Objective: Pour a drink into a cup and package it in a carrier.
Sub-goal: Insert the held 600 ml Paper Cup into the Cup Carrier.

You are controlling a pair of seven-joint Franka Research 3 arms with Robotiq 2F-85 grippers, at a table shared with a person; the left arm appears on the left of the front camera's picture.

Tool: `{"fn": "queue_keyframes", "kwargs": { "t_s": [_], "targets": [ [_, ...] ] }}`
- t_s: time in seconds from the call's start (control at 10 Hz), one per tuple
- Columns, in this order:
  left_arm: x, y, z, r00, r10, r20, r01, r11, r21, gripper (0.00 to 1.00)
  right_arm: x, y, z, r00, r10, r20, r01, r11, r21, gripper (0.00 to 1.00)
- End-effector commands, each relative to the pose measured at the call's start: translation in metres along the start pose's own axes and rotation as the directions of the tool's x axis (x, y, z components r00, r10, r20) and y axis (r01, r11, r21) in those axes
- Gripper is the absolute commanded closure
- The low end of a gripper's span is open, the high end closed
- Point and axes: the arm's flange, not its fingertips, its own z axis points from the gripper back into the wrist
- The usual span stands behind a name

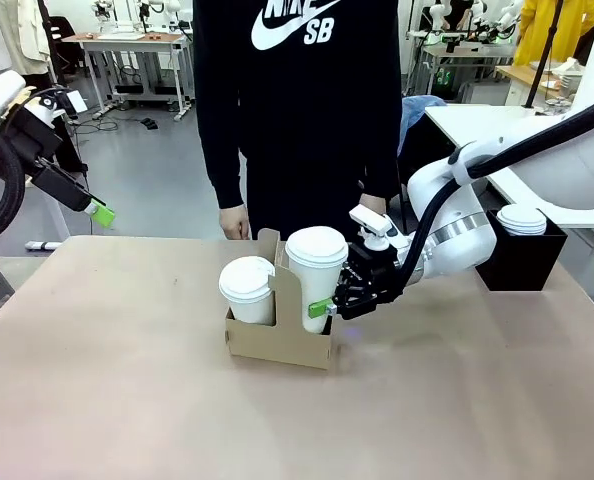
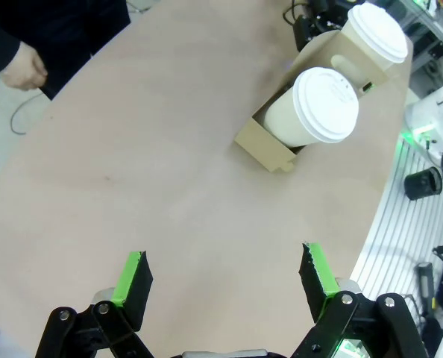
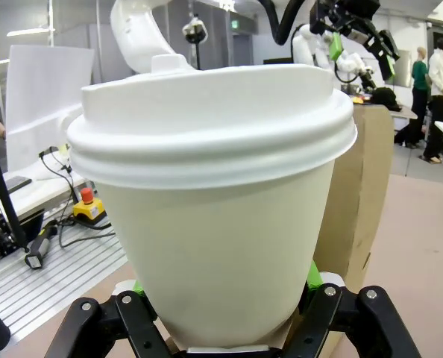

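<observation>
A brown cardboard carrier (image 1: 277, 342) stands mid-table with its handle panel upright. A lidded white cup (image 1: 315, 268) sits high in its right slot, and my right gripper (image 1: 323, 302) is shut on the cup's lower wall. In the right wrist view the cup (image 3: 221, 216) rises between the fingers, with the carrier panel (image 3: 359, 201) just behind. Another lidded cup (image 1: 247, 290) rests lower in the left slot. My left gripper (image 1: 99, 210) hangs open above the table's far left, holding nothing; its wrist view shows the gripper (image 2: 225, 280) above bare table, far from the carrier (image 2: 262, 145). The drink is out of view.
A person in a black top stands at the far edge, one hand (image 1: 235, 222) hanging just behind the carrier. A black box (image 1: 522, 258) holding white lids sits at the right, behind my right arm. The table (image 1: 127, 380) is bare wood in front and to the left.
</observation>
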Motion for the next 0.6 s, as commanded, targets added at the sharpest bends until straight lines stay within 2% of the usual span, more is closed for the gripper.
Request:
{"fn": "queue_keyframes", "kwargs": {
  "t_s": [0.0,0.5],
  "targets": [
    [0.002,-0.001,0.003,1.000,0.014,-0.013,-0.014,1.000,0.003,0.00,-0.009,-0.010,0.000,0.999,0.019,-0.034,-0.019,1.000,0.008,0.20],
    [0.002,-0.001,0.003,1.000,0.014,-0.013,-0.014,1.000,0.003,0.00,-0.029,-0.014,-0.002,0.997,0.019,-0.075,-0.017,0.999,0.027,0.20]
  ]
}}
